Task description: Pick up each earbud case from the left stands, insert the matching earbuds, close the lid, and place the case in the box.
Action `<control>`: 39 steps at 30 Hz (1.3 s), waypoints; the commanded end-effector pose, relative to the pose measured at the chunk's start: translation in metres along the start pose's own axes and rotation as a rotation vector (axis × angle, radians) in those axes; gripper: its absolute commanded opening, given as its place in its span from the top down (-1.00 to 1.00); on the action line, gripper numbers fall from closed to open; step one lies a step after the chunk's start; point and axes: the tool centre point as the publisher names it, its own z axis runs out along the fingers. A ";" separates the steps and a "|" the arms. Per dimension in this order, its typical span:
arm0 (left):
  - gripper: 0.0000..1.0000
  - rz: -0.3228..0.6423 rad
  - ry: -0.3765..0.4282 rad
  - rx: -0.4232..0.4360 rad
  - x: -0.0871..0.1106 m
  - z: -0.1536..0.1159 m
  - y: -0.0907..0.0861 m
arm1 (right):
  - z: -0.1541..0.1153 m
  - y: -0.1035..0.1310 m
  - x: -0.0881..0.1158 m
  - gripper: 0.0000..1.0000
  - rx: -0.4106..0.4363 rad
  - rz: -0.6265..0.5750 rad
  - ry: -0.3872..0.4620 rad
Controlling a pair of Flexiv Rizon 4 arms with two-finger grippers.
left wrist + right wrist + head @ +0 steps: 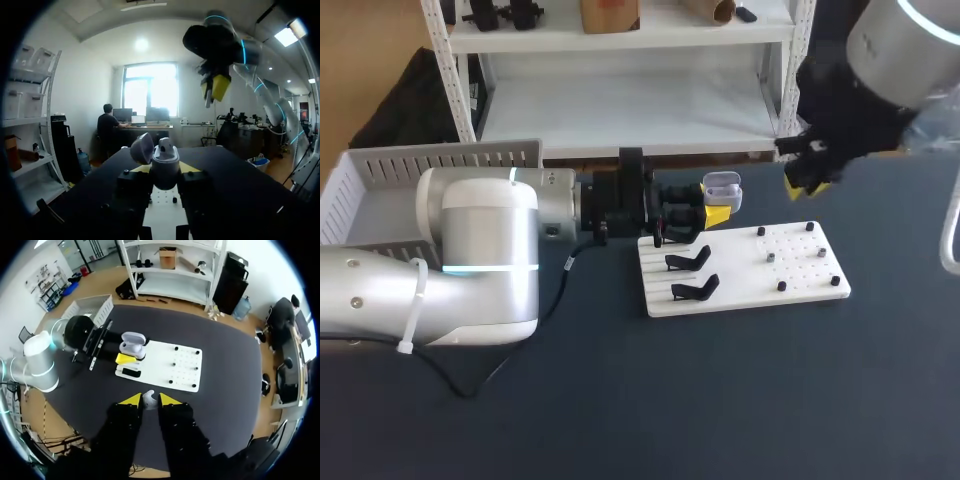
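The left gripper (712, 207) is clamped on the case (722, 187), whose lid (142, 148) is open and tipped back, at the board's (750, 285) 11 o'clock corner. The right gripper (148, 399) pinches a small white earbud (148, 402) between its yellow tips. In the head view it hangs off the board's 1 o'clock corner, apart from the case. Two black stands (688, 261) sit on the board's 9 o'clock side. The box (380, 185) lies at the table's 10 o'clock.

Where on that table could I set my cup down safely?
The dark table is bare on the robot's side of the white board and to its right. It is crowded at the board's left, where the left arm holds the open earbud case, with the box behind.
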 end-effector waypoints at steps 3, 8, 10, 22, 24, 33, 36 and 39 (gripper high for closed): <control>1.00 0.000 -0.001 -0.002 0.000 0.001 0.000 | -0.001 0.016 -0.004 1.00 -0.017 -0.092 0.035; 1.00 0.000 -0.001 -0.002 0.000 0.001 0.000 | 0.003 0.030 -0.010 1.00 -0.027 -0.153 0.040; 1.00 0.000 -0.001 -0.002 0.000 0.001 0.000 | 0.005 0.035 -0.015 1.00 -0.030 -0.167 0.037; 1.00 0.000 -0.001 -0.002 0.000 0.001 0.000 | 0.030 0.059 -0.043 1.00 -0.040 -0.256 0.028; 1.00 0.000 -0.001 -0.002 0.000 0.001 0.000 | 0.034 0.061 -0.046 1.00 -0.040 -0.268 0.034; 1.00 0.000 -0.001 -0.002 0.000 0.001 0.000 | 0.047 0.059 -0.056 1.00 -0.041 -0.308 0.038; 1.00 0.000 -0.001 -0.002 0.000 0.001 0.000 | 0.052 0.056 -0.060 1.00 -0.041 -0.314 0.041; 1.00 0.000 -0.001 -0.002 0.000 0.001 0.000 | 0.060 0.053 -0.063 1.00 -0.032 -0.320 0.046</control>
